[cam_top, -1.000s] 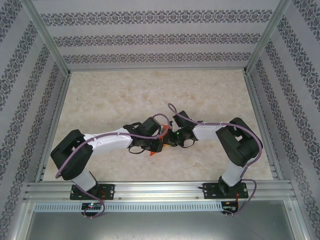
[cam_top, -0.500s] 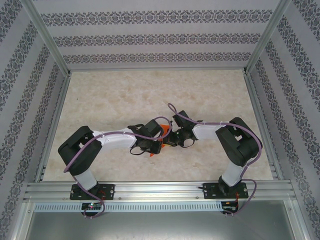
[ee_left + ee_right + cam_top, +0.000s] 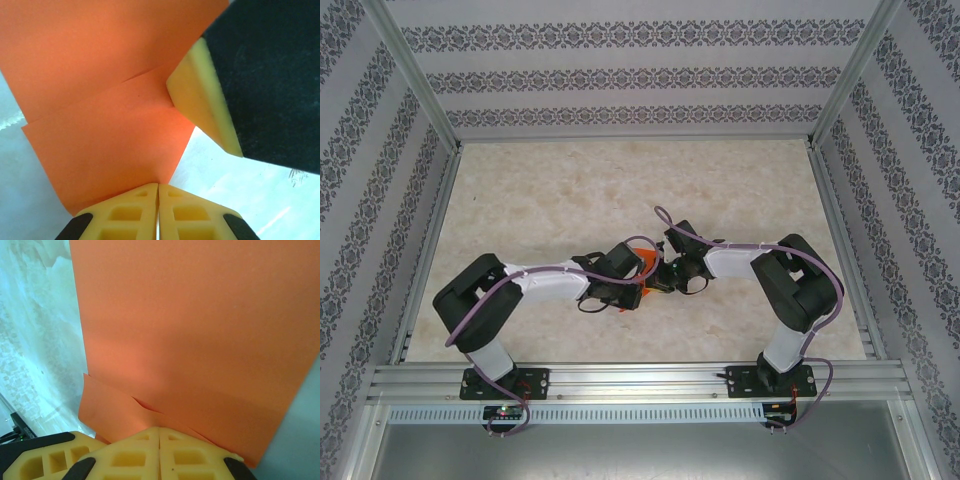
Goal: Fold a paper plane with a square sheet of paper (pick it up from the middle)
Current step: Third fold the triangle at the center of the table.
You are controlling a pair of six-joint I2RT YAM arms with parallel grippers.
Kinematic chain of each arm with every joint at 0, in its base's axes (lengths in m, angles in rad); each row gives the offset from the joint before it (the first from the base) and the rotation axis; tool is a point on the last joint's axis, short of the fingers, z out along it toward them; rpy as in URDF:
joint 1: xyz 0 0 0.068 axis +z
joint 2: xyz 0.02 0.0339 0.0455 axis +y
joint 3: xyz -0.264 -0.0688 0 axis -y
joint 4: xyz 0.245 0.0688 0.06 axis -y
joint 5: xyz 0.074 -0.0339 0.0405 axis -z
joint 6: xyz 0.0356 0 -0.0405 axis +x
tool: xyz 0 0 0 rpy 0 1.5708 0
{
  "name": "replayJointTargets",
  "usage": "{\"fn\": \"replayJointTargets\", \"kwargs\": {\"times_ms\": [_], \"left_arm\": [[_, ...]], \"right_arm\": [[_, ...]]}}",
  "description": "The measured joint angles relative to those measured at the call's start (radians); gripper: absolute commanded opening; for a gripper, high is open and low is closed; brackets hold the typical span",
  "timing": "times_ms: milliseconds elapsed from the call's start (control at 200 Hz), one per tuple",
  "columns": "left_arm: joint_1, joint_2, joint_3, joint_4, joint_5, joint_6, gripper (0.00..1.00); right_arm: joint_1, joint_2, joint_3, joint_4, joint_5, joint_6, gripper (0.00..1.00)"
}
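Observation:
The square sheet of paper [image 3: 642, 262] is bright orange and folded into overlapping layers, lying on the middle of the table between both arms. My left gripper [image 3: 639, 291] is shut on it. In the left wrist view its tips [image 3: 158, 186] pinch the bottom corner of the paper [image 3: 100, 100], and a crease line runs across the sheet. My right gripper [image 3: 658, 278] is shut on the sheet from the other side, and one of its yellow fingers [image 3: 200, 95] presses the paper's edge. In the right wrist view, the right gripper [image 3: 159, 429] clamps the layered paper [image 3: 200, 325].
The marbled tabletop [image 3: 620, 180] stretches open behind and beside the arms. Patterned walls and aluminium posts [image 3: 415, 90] enclose it on three sides. A metal rail [image 3: 640, 380] carries both arm bases along the near edge.
My left gripper has closed the last bit onto the paper. The left arm's elbow swung to the right and its gripper dropped toward the table. The right arm stayed put.

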Motion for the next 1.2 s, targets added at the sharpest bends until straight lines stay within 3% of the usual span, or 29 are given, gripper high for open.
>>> {"fn": "replayJointTargets", "kwargs": {"times_ms": [200, 365, 470, 699, 1199], "left_arm": [[0.02, -0.093, -0.061, 0.02, 0.065, -0.042, 0.14], [0.109, -0.175, -0.107, 0.134, 0.14, -0.135, 0.17], [0.151, -0.165, -0.131, 0.209, 0.192, -0.199, 0.19], [0.155, -0.077, -0.129, 0.296, 0.304, -0.276, 0.2], [0.155, 0.021, -0.068, 0.156, 0.273, -0.225, 0.18]], "right_arm": [[0.0, 0.0, 0.001, -0.003, 0.002, -0.01, 0.08], [0.0, 0.002, 0.003, -0.006, 0.002, -0.013, 0.08], [0.002, 0.003, 0.005, -0.008, 0.002, -0.013, 0.08], [0.002, 0.003, 0.005, -0.009, 0.002, -0.013, 0.08], [0.002, 0.007, 0.013, -0.021, 0.002, -0.013, 0.08]]}}
